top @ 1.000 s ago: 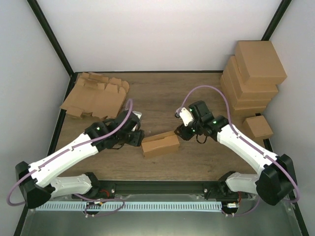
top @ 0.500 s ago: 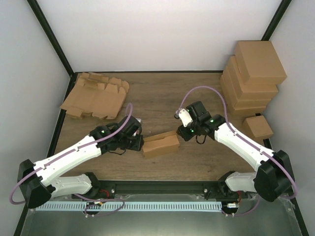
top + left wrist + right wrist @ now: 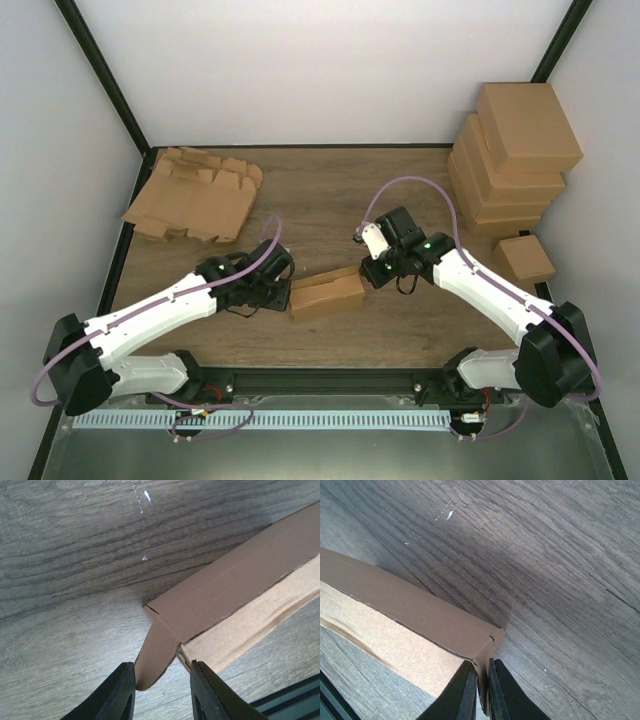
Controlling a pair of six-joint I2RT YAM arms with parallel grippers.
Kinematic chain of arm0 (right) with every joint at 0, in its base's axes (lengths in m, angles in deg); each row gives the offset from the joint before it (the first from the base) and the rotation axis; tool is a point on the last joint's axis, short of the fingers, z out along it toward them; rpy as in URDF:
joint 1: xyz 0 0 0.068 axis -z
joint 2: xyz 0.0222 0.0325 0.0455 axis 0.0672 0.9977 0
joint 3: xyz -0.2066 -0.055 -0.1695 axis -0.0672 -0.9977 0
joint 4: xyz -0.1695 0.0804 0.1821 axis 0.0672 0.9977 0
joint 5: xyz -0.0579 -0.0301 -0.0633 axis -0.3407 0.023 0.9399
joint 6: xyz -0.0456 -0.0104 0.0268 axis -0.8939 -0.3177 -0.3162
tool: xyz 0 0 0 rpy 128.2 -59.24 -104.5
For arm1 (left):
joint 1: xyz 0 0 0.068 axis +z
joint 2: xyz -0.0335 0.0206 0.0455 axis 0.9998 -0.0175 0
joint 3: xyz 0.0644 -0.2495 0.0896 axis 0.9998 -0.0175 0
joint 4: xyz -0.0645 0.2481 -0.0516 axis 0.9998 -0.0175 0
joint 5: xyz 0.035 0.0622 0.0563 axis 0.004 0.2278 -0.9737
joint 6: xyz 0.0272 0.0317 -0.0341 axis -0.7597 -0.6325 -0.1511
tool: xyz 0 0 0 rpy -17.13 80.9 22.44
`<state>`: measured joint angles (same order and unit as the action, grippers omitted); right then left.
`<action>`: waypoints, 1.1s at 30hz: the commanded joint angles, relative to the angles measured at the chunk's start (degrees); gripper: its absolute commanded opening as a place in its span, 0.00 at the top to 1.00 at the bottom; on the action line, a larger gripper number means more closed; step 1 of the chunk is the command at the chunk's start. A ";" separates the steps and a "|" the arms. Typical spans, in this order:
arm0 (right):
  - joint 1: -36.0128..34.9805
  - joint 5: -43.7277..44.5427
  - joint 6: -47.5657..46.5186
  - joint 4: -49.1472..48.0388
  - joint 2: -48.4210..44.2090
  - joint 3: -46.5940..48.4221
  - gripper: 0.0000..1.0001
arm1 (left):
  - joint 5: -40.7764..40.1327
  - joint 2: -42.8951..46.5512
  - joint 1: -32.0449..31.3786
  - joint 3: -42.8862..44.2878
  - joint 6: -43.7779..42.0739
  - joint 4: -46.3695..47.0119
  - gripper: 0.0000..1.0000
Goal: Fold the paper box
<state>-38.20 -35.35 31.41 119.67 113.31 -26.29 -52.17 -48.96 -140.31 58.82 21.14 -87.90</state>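
Widest free lane: bare counter (image 3: pixel 330 195) at middle back, between the flat cardboard blanks (image 3: pixel 195 195) far left and the stack of boxes (image 3: pixel 515 150) far right. A small box (image 3: pixel 525 258) just in front of the stack narrows the right side. The paper box (image 3: pixel 326 293) sits mid-counter with the left hand (image 3: pixel 278 285) and right hand (image 3: pixel 366 271) at its two ends, so there is no crossing there. The strip between the paper box and the near rail (image 3: pixel 320 378) is free but narrow. Walls close off left, right and back; slanted frame posts (image 3: pixel 105 72) stand in both back corners.
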 commanded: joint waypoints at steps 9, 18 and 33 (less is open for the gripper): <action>-1.34 -0.01 4.87 2.39 1.01 4.32 0.97 | -2.49 -2.98 0.07 0.88 2.74 -0.07 0.93; -2.38 2.56 14.61 2.02 0.88 3.38 0.99 | -0.35 -4.67 0.07 2.43 12.71 0.68 0.96; -4.94 4.16 21.49 -1.80 -1.69 1.11 0.99 | 1.57 -6.84 0.16 3.12 22.44 0.82 0.96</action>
<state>-41.94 -30.65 50.47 120.31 113.51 -24.87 -52.96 -54.97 -140.13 61.51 39.22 -87.88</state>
